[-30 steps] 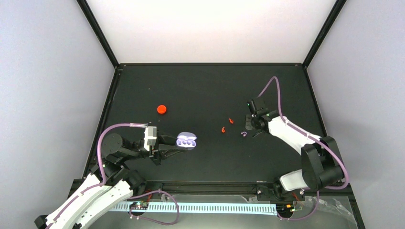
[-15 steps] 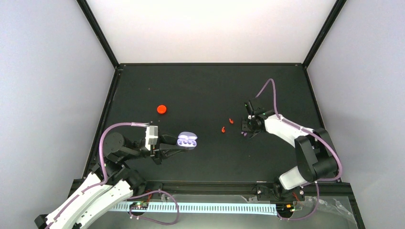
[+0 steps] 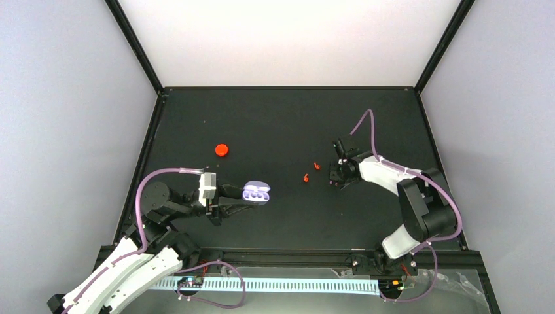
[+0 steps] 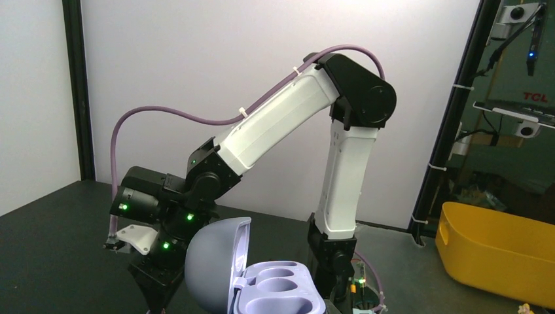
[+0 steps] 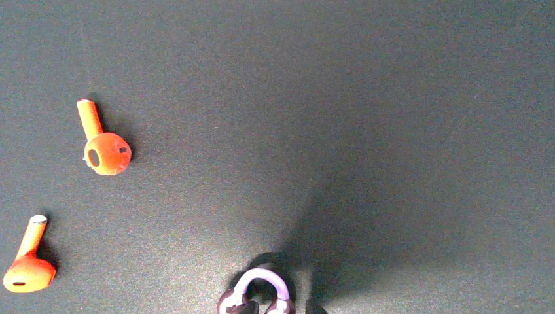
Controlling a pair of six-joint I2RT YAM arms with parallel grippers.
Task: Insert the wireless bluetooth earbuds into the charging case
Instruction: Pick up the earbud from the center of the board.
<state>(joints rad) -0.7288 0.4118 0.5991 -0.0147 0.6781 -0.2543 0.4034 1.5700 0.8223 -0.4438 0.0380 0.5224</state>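
No earbud sat in either case, so by my reading nearly all the work was left. The left tool (image 3: 243, 199) was closed on the purple case (image 4: 278, 291), holding it with the lid tipped back and both wells bare. The red earbuds (image 5: 105, 149), two of them, lay loose on the bench (image 3: 275, 118). They were near each other, between the arms and well apart from the red case (image 3: 222, 150), which lay farther back on the left and looked shut.

The right tool (image 3: 336, 178) was low over the bench just beside the red pair. In the right wrist view a purple earbud (image 5: 260, 286) showed as a pale arc at the bottom edge, right at the fingertips. Whether the tool gripped it or only stood over it, and how wide it stood, I could not tell. The other purple one was not in sight.

What seemed left was to lift each purple bud, carry it across and seat it in a well, then deal with the red pair.
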